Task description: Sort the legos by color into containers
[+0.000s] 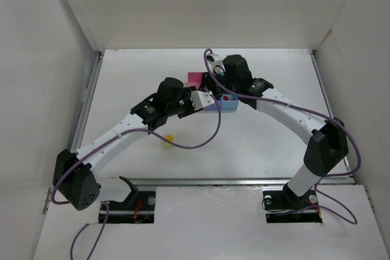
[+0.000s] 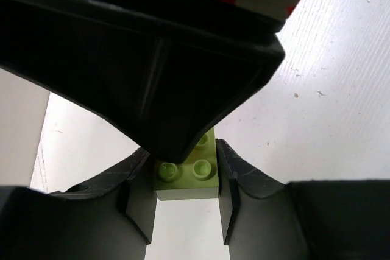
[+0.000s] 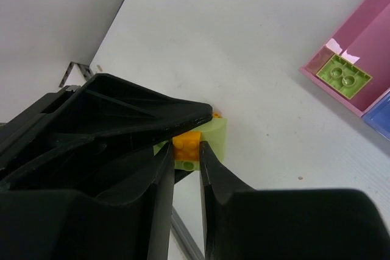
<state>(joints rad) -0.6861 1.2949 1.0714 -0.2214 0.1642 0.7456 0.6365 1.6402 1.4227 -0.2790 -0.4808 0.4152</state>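
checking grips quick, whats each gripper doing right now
left gripper: closed on the lime green brick
right gripper: closed on the orange brick

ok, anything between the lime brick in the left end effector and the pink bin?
Yes. An orange brick is stuck to the lime brick, clamped by the right end effector close against it. The left end effector grips the lime brick. Nothing visible lies on the table toward the pink bin.

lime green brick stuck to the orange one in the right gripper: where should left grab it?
Pinch the lime green brick across its two flat side walls, below the studs, coming from the end away from the right gripper, which clamps the orange brick. Those parallel faces suit pads; the left gripper is closed on them.
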